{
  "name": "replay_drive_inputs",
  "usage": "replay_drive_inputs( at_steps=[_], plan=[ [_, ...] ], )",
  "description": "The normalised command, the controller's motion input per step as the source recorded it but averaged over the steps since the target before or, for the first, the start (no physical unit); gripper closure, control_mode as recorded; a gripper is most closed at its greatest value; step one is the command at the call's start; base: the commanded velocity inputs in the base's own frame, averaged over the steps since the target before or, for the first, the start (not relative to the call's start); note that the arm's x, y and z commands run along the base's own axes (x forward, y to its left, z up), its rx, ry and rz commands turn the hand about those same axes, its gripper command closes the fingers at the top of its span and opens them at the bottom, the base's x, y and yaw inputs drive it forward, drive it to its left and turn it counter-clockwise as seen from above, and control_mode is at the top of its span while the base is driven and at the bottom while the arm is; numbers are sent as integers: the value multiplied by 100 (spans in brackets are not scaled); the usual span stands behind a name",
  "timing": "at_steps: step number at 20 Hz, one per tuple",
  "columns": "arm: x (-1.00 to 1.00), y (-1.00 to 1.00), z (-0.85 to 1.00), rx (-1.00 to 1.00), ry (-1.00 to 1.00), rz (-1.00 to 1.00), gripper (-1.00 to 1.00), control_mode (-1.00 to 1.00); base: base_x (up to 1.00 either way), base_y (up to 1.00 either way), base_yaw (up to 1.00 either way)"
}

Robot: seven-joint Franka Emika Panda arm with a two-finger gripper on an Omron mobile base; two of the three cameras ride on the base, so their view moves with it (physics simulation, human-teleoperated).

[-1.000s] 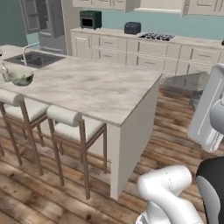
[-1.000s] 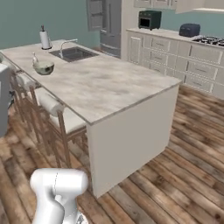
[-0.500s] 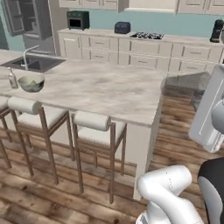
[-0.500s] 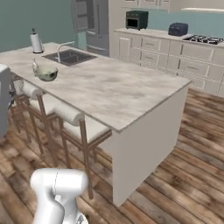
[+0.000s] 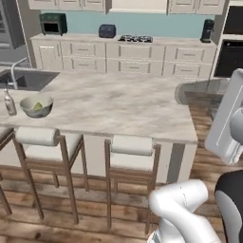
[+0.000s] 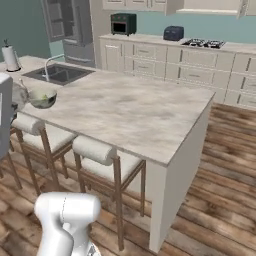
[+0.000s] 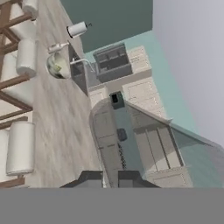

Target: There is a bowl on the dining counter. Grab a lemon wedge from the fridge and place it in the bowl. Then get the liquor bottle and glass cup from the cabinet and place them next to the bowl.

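The yellow-green lemon wedge (image 5: 38, 106) lies in the round grey-green bowl (image 5: 36, 106) at the far left of the beige marbled dining counter (image 5: 123, 104), with the slim brownish liquor bottle (image 5: 8, 103) just beside it. The grey glass cup seems to be what remains; the gripper (image 7: 110, 178) looks clamped and holds a translucent grey shape I cannot identify.

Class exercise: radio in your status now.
Gripper shut, holding a translucent grey shape. Lemon wedge in bowl, liquor bottle beside it. Stools line dining counter.

1. I see a beige marbled dining counter (image 5: 118, 102).
2. The bowl (image 5: 36, 106) is pale grey-green, the lemon wedge (image 5: 39, 106) inside yellow-green.
3. Stools (image 5: 132, 147) have cream cushions.
4. The wall (image 5: 156, 26) is teal, the floor (image 6: 220, 200) brown wood.
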Motion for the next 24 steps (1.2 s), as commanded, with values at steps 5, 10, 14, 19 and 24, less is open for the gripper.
replay_drive_inputs(
  at_steps=[5, 10, 14, 19, 24],
  plan=[
    [0, 0, 0, 0, 0, 0, 100, 100, 24, 100, -32],
    [0, 0, 0, 0, 0, 0, 100, 100, 49, 100, -32],
    [0, 0, 0, 0, 0, 0, 100, 100, 65, 100, -33],
    [0, 0, 0, 0, 0, 0, 100, 100, 67, 100, -34],
    [0, 0, 0, 0, 0, 0, 100, 100, 73, 93, -28]
  ],
)
